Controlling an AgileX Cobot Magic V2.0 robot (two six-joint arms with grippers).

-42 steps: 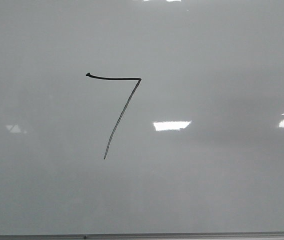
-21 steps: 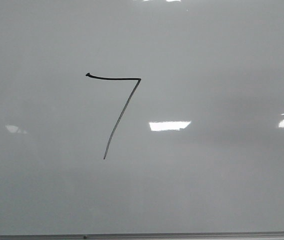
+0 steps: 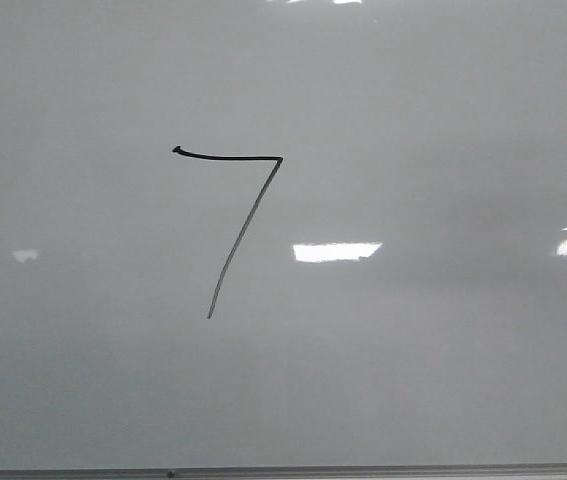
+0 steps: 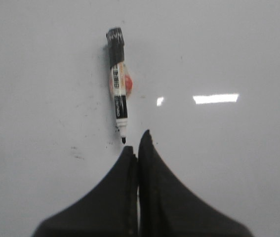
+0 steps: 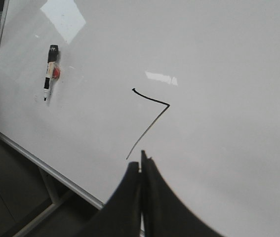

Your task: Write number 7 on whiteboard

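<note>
The number 7 (image 3: 240,215) is drawn in thin black marker on the whiteboard (image 3: 443,380), and the right wrist view shows the number 7 (image 5: 149,121) too. A black-capped marker (image 4: 117,94) lies uncapped on the board (image 4: 238,163), its tip pointing at my left gripper (image 4: 138,139), which is shut and empty just short of it. My right gripper (image 5: 140,160) is shut with nothing in it, well back from the board. The marker (image 5: 50,71) lies apart from it near the board's corner. Neither gripper shows in the front view.
A thin metal edge strip (image 3: 363,469) runs along the board's near side. In the right wrist view the board's frame (image 5: 36,158) and a stand leg (image 5: 46,192) sit over dark floor. Bright light reflections (image 3: 335,252) lie on the board.
The drawn 7 is unchanged. The light reflection to its right has widened leftward and the faint one at the left has shrunk.
</note>
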